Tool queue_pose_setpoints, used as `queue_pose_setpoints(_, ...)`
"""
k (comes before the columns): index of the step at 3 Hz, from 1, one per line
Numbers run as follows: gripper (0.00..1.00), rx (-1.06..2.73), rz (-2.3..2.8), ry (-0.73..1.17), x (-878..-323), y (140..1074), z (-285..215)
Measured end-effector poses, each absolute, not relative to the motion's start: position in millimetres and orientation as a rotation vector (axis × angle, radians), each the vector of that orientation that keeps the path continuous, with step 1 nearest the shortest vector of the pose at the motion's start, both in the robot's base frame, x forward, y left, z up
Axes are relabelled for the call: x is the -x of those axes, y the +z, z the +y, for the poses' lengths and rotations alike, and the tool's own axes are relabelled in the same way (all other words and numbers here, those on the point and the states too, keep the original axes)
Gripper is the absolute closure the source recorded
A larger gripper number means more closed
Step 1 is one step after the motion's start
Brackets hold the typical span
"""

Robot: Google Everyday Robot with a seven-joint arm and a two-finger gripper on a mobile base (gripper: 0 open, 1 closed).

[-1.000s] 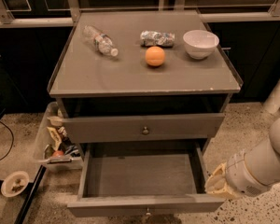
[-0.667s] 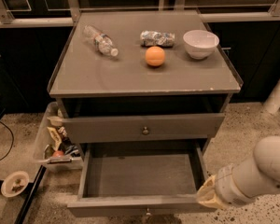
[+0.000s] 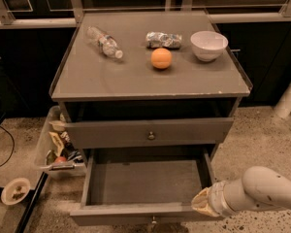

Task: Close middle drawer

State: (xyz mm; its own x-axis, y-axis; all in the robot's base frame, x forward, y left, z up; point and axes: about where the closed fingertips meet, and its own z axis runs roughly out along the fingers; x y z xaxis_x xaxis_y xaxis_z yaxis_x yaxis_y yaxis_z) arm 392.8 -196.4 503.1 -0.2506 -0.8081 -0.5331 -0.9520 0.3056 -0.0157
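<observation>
The middle drawer [image 3: 145, 212] stands pulled far out of the grey cabinet, with its empty inside in view. Its small knob [image 3: 153, 221] shows at the bottom edge of its plain front. The top drawer [image 3: 150, 132], with its own round knob, sits pushed in above it. The lowest drawer is hidden under the open one. My gripper [image 3: 202, 203] is at the end of the white arm coming in from the lower right. It is right at the front right corner of the open drawer, by the outer side of its front.
On the cabinet top [image 3: 111, 76] lie a plastic bottle [image 3: 104, 41], a crushed can [image 3: 163, 39], an orange [image 3: 161, 58] and a white bowl [image 3: 209, 45]. A bin of clutter [image 3: 56, 147] stands on the floor at the left. A white post [image 3: 288, 98] stands at the right.
My arm has dropped lower and swung left, bringing the gripper from beside the drawer's right wall down to its front right corner. The drawer has not visibly moved.
</observation>
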Motion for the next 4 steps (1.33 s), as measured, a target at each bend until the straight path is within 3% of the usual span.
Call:
queue_pose_setpoints(1,1.00,1.523,2.157,0.474,-409.1,442.4,-196.5)
queue_pose_setpoints(4,1.00,1.537,2.071,0.466,-373.8,477.7,-188.1)
